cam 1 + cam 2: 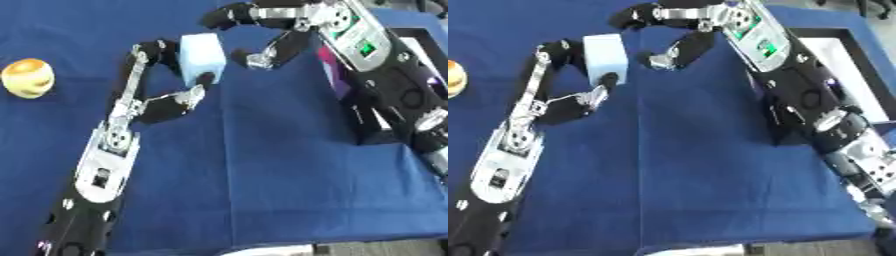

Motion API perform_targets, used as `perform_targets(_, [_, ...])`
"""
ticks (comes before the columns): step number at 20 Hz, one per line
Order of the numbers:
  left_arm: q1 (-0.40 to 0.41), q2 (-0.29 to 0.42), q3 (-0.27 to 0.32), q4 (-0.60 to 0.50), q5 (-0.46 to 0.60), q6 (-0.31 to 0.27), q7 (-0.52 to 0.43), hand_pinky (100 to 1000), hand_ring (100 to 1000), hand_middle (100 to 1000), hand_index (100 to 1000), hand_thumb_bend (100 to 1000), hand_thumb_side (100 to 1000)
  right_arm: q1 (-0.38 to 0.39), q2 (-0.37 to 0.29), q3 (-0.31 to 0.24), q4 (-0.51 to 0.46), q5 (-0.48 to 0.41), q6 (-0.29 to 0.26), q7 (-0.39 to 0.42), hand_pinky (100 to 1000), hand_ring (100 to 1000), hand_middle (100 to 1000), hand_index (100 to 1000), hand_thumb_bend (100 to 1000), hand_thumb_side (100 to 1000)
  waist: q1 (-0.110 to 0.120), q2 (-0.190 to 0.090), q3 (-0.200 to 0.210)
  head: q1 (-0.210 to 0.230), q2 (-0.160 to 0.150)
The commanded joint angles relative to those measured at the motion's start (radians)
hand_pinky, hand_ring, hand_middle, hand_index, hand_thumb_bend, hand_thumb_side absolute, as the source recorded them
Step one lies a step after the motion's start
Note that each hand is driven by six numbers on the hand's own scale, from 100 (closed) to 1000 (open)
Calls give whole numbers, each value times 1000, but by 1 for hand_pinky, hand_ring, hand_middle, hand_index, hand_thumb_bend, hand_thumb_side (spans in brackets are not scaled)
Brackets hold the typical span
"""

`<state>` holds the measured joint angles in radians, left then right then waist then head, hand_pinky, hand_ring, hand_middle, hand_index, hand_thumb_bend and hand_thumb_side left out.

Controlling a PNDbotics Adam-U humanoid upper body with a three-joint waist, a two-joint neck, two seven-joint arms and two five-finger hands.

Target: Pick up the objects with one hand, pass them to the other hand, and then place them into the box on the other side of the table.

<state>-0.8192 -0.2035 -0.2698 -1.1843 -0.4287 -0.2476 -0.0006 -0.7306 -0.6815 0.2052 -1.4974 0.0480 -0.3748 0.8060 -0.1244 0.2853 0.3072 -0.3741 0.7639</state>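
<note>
The pale blue cube [202, 57], pinched by the left hand [166, 75], could be dropped if released before the spread right hand [271, 35] at its 3 o'clock closes.

A pale blue block [202, 56] stands tilted, pinched in the left hand [166, 75]. A yellow round bread bun lies at far left.

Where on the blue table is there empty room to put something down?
Bare blue cloth lies between both arms, toward the near edge. It is crowded up top, where the left robot hand holds the light blue block beside the right robot hand.
</note>
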Motion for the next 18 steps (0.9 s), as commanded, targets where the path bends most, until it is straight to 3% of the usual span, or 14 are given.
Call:
perform_targets(1, [-20,-13,-6,-24,-9,1,9,720,445,356,549,100,278,-14,-19,-1,-22,-8,-100,101,982,1000,1000,1000,100,547,-10,-3,-6,-6,4])
perform_targets(4, [-20,-14,-5,-21,-14,3,12,719,444,354,549,100,279,-15,-20,3,-33,-14,-97,101,980,1000,1000,1000,100,520,-10,-2,-8,-3,3])
perform_targets(8, [-22,-15,-5,-22,-16,5,18,718,443,354,548,100,274,-14,-22,7,-43,-13,-93,101,978,1000,1000,1000,100,418,-10,-1,-12,-4,6])
perform_targets(9, [-22,-16,-6,-24,-16,5,19,717,443,354,548,100,275,-14,-22,7,-44,-11,-92,101,978,1000,1000,1000,100,314,-10,-1,-13,-6,6])
perform_targets(11, [-21,-16,-5,-25,-19,6,21,717,442,353,548,100,272,-12,-22,9,-46,-8,-91,101,979,1000,1000,1000,100,226,-10,0,-14,-6,6])
perform_targets(12, [-21,-15,-5,-24,-20,7,22,717,442,353,548,100,272,-12,-23,11,-47,-8,-90,101,979,1000,1000,1000,100,226,-10,0,-14,-6,6])
perform_targets(13, [-21,-15,-3,-23,-22,8,24,717,441,352,548,100,274,-11,-23,12,-51,-10,-91,101,980,1000,1000,1000,100,147,-10,0,-14,-5,6])
perform_targets(18, [-21,-16,1,-20,-27,11,31,715,439,351,548,100,276,-9,-26,17,-73,-21,-89,101,982,1000,1000,1000,100,156,-11,3,-14,-7,6])
